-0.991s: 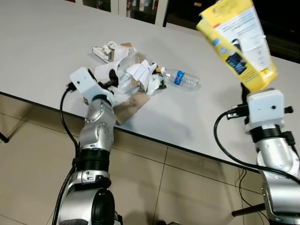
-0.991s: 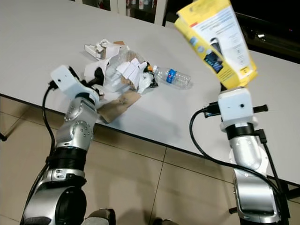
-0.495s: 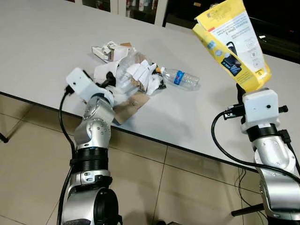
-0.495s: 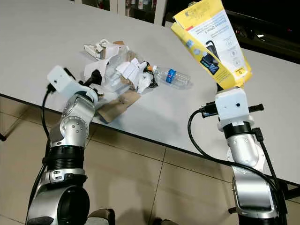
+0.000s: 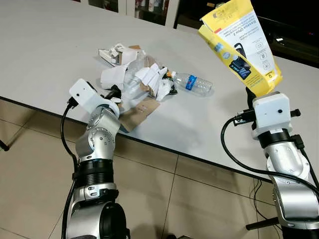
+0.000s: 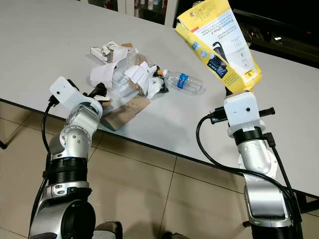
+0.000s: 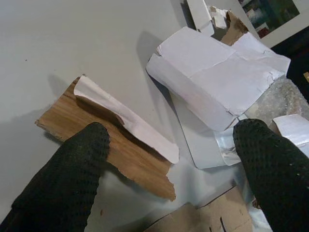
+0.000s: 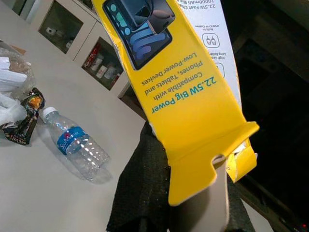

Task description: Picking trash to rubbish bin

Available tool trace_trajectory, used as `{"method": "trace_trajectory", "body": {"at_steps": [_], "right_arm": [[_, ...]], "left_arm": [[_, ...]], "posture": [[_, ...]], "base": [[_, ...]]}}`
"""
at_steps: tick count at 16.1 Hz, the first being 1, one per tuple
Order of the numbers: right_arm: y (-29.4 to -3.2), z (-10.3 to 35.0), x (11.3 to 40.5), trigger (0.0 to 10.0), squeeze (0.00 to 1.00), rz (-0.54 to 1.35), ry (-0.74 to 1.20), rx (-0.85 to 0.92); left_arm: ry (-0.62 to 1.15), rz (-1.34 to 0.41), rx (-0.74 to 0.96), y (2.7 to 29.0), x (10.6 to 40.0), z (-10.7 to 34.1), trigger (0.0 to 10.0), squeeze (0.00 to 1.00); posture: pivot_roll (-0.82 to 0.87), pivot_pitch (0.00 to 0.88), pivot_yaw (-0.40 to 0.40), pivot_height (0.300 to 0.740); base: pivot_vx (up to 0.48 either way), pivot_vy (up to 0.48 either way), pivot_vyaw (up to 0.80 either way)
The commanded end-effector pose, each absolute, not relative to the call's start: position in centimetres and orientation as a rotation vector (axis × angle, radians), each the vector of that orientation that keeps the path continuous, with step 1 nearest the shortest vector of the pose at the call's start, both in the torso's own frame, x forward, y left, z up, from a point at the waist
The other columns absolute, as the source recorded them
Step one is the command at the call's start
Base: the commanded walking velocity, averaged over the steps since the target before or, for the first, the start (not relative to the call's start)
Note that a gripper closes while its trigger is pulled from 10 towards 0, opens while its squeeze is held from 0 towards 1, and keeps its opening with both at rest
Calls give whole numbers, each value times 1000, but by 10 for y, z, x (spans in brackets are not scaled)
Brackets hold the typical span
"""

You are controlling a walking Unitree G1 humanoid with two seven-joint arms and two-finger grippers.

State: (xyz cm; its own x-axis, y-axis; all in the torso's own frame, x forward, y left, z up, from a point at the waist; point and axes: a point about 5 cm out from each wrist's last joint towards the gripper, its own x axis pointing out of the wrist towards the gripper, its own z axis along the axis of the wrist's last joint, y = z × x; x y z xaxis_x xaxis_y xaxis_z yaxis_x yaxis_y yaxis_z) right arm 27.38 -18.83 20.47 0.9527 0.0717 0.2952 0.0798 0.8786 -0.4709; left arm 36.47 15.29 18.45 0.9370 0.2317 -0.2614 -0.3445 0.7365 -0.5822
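Table (image 5: 50, 45): white, trash pile (image 5: 137, 79) near front edge.
Left gripper (image 7: 169, 159): fingers spread wide at pile's 7 o'clock, holding nothing.
Right gripper (image 8: 183, 203): clamped on yellow box (image 5: 239, 45), raised.
Risk: your box may slip; bottle (image 5: 194, 83) could roll.

A large white table (image 5: 45, 45) with a dark near edge stands on a beige tiled floor (image 5: 35, 169). A heap of trash (image 5: 137, 77) lies on the tabletop near the near edge: crumpled white paper, torn white cartons and clear plastic film. A flat brown cardboard piece (image 5: 139, 110) lies on the near side of the heap. A clear plastic bottle (image 5: 193, 83) with a blue label lies on its side just right of the heap.
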Motion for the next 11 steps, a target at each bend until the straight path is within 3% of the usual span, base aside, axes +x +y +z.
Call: {"method": "trace_trajectory", "body": {"at_steps": [1,5,6,7,8,11], "right_arm": [[-191,206,275,10000,0,-8,-320,-514],[-183,202,277,10000,0,87,-300,-485],[-182,195,277,10000,0,139,-256,-463],[-182,191,277,10000,0,158,-236,-468],[-182,184,276,10000,0,188,-204,-474],[-180,175,277,10000,0,223,-173,-498]], "left_arm": [[192,329,-678,152,362,187,10000,1000],[199,314,-687,151,361,199,10000,1000],[207,308,-685,152,360,201,10000,365],[209,306,-686,152,360,201,10000,118],[219,308,-685,153,358,203,10000,0],[255,307,-709,151,354,211,10000,0]], "posture": [[289,128,-136,740],[300,129,-135,740],[305,132,-135,740],[305,132,-135,740],[310,137,-137,740],[330,154,-140,740]], "base": [[0,0,0],[0,0,0],[0,0,0],[0,0,0],[0,0,0],[0,0,0]]}}
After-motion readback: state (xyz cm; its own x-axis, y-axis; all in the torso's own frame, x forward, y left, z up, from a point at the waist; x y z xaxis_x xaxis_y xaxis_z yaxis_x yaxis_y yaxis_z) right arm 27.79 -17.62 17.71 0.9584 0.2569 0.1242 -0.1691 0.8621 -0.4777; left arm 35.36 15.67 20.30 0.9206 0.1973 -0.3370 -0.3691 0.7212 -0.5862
